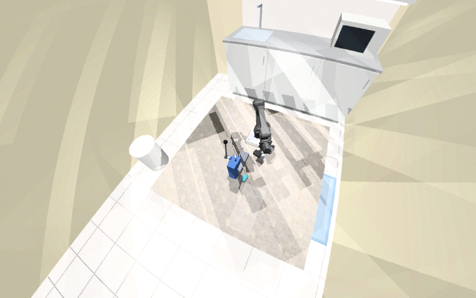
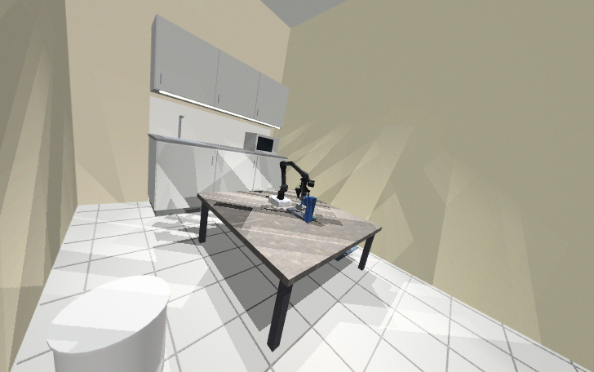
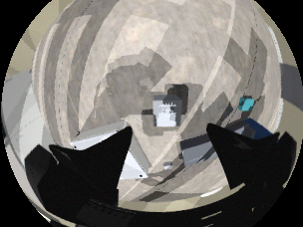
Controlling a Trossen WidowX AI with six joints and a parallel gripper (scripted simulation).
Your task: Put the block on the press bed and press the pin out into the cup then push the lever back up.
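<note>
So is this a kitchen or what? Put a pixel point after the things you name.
Probably a kitchen or a small lab: there's a counter (image 1: 298, 47) (image 2: 197, 143) with a tap (image 1: 260, 16) (image 2: 179, 126), a microwave-like box (image 1: 380, 33) (image 2: 250, 141), and cupboards (image 2: 186, 65) on the wall.

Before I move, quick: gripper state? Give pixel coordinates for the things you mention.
Gripper (image 1: 261, 157) (image 2: 302, 197) (image 3: 170, 128): open, nothing between the fingers; the pale block (image 3: 166, 112) shows beyond them in the wrist view.

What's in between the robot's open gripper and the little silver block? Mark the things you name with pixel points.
I can't see any object between the gripper (image 3: 169, 128) and the block (image 3: 166, 112); the wrist view shows that.
</note>
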